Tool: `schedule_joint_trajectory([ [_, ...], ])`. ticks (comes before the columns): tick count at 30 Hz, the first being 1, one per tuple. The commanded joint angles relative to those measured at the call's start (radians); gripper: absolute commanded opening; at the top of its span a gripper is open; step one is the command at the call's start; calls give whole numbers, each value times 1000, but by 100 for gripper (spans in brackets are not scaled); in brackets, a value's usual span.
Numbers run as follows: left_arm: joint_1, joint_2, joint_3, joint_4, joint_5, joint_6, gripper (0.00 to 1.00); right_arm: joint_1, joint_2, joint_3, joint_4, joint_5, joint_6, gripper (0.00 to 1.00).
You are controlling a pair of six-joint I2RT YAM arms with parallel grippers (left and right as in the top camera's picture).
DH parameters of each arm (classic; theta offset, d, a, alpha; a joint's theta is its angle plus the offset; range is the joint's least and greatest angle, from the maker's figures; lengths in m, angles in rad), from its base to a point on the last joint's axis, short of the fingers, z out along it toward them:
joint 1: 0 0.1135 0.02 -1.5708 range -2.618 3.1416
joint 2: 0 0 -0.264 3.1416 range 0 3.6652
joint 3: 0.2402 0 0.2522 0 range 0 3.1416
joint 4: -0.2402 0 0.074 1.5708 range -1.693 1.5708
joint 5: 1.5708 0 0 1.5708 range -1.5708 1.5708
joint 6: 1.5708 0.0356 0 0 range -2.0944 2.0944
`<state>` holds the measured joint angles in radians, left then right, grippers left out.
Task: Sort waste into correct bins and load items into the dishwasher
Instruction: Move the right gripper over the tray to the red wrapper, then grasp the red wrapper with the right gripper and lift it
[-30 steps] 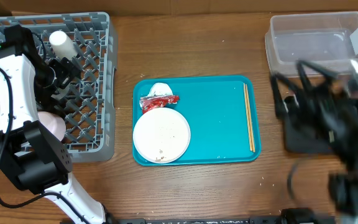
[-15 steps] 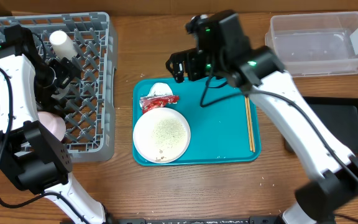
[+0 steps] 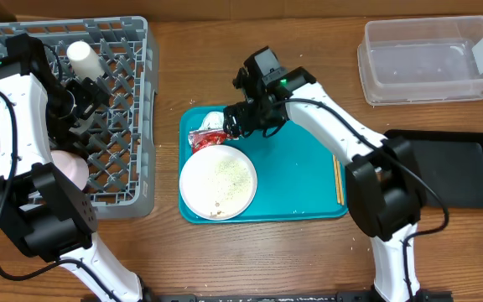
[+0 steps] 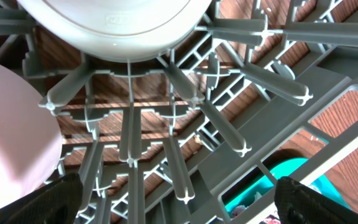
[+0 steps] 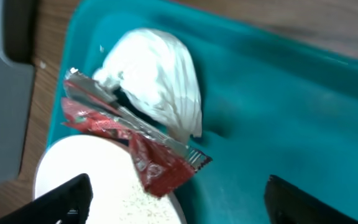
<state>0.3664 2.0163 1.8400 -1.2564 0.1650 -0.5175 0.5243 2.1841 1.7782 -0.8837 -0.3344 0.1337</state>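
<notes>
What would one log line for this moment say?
right gripper: open above red wrapper and tissue on teal tray | left gripper: open over dish rack | plate: grains on it

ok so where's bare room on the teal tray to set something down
Bare: the teal tray floor between plate and chopsticks. The black tray beside it looks bare too. Crowded: the top-left corner, where tissue, wrapper, plate and the right fingers bunch.
</notes>
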Motion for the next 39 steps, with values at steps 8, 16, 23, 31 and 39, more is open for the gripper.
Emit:
schedule_joint_trajectory([
  [8, -8, 15, 8, 2, 4, 16, 100, 0, 58, 8, 18, -64, -12, 69],
  [16, -8, 15, 8, 2, 4, 16, 100, 0, 63, 8, 66, -60, -87, 63],
  [23, -7, 15, 8, 2, 4, 16, 100, 0, 73, 8, 86, -60, -116, 53],
  [31, -7, 15, 8, 2, 4, 16, 100, 10, 72, 8, 64, -64, -116, 34],
  [39, -7, 15, 8, 5, 4, 16, 100, -3, 36, 28, 0, -62, -112, 4],
])
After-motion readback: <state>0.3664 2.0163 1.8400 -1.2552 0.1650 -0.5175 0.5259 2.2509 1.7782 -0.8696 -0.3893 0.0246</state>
